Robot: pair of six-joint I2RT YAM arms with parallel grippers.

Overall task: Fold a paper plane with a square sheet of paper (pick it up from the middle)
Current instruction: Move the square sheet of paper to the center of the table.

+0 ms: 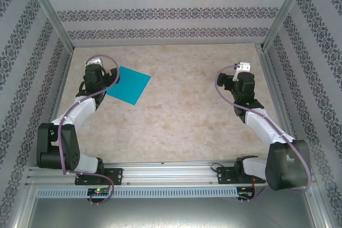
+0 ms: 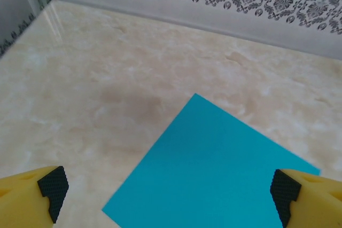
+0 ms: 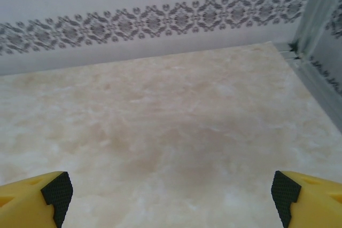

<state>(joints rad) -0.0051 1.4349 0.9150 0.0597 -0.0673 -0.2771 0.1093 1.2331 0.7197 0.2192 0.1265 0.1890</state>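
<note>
A teal sheet (image 1: 128, 85) lies flat and unfolded on the left rear part of a marble-patterned table (image 1: 187, 121). The table is boxed in on three sides by grey-and-white damask walls (image 1: 160, 12). We see it turned like a diamond in the left wrist view (image 2: 214, 169), with one corner aimed at the back wall.

Aluminium posts stand at the corners of the enclosure; one (image 3: 315, 14) rises at the right rear, within the right wrist camera's view. A slotted metal rail (image 1: 171, 172) runs along the near edge and carries both arm bases. Purple cables (image 1: 63, 132) loop along each arm.

From above, the left gripper (image 1: 107, 80) overlaps the sheet's left side and hides a strip of it. Its yellow fingers (image 2: 32, 198) with black pads are spread wide and pinch nothing, and the paper lies between them in its own camera. The gripper does not touch the sheet.

The left arm folds back at the elbow near the rail, then its white forearm slants up toward the left rear.

The right arm mirrors that pose on the far side. Its gripper (image 1: 239, 78) faces the back wall, well apart from the sheet. Its fingers (image 3: 310, 198) are likewise spread (nothing but tabletop lies between them).
</note>
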